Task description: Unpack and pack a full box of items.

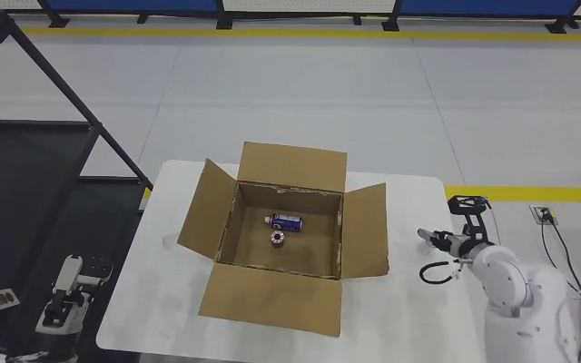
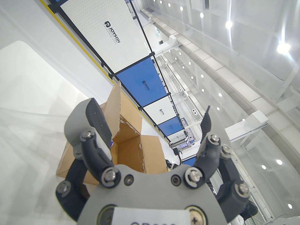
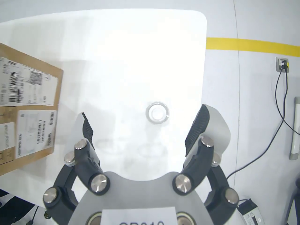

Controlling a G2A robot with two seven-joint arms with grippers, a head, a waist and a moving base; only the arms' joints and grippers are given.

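Observation:
An open cardboard box (image 1: 227,231) stands in the middle of the white table (image 1: 408,299), all flaps folded out. Inside lie a blue-and-white can (image 1: 285,220) on its side and a small round roll (image 1: 277,239) beside it. My right gripper (image 3: 143,112) hovers open and empty over the bare table to the right of the box; the top view shows it at the table's right edge (image 1: 427,252). My left gripper (image 2: 150,108) is open and empty, tilted upward, with the box (image 2: 131,141) beyond it. The left arm (image 1: 62,304) sits off the table's left side.
A small pale ring (image 3: 157,112) lies on the table between my right gripper's fingers, lower down. The box's right flap (image 3: 28,99) carries shipping labels. A black frame (image 1: 82,118) stands at the left. Bare table surrounds the box.

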